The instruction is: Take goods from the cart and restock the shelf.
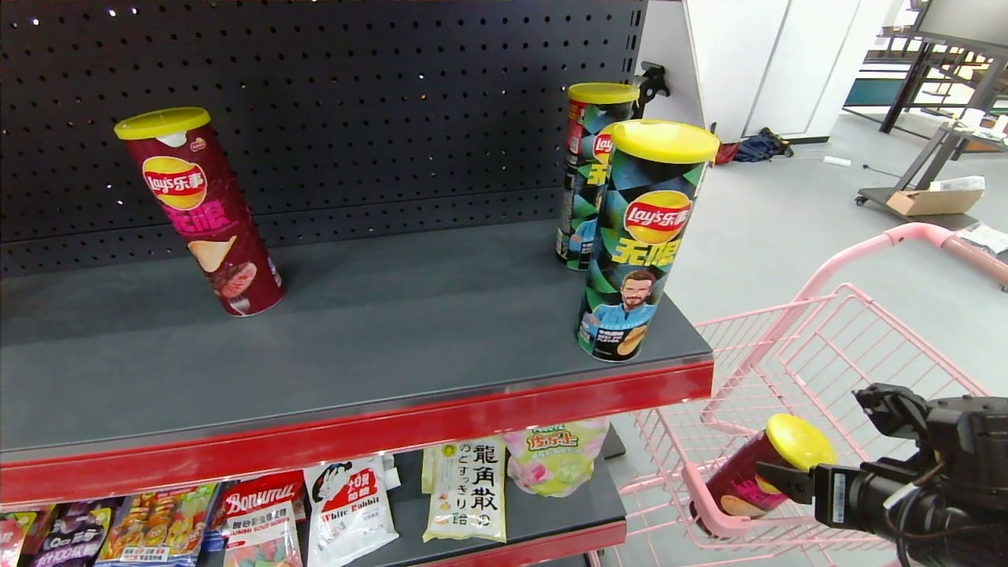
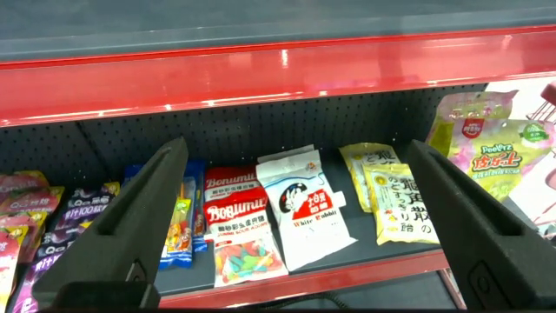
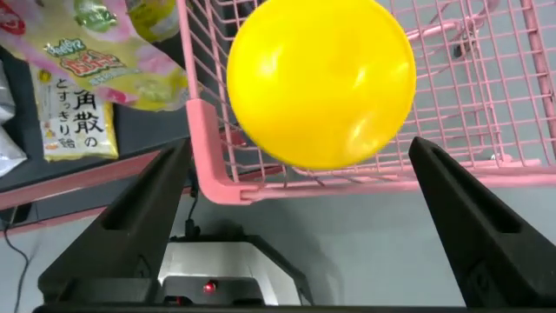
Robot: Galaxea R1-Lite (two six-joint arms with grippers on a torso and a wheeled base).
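— Where's the maroon can [image 1: 740, 480]?
— Leaning in the pink cart [image 1: 827, 287], the rim in front of it. Three stocked cans [image 1: 646, 236] stand on the shelf [image 1: 354, 346].
— Right end effector [image 3: 297, 152]?
— Fingers apart, facing its yellow lid [image 3: 317, 78].

Three cans [image 1: 203, 213] on shelf [image 1: 394, 331]; cart [image 1: 850, 262] at right holds fourth can [image 1: 752, 468].

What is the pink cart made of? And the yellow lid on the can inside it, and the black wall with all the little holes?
The pink cart looks like metal wire with a glossy pink coating: thin rods in a grid. The yellow lid seems smooth plastic, softly shiny. The black wall is probably matte painted sheet metal, punched with even holes.
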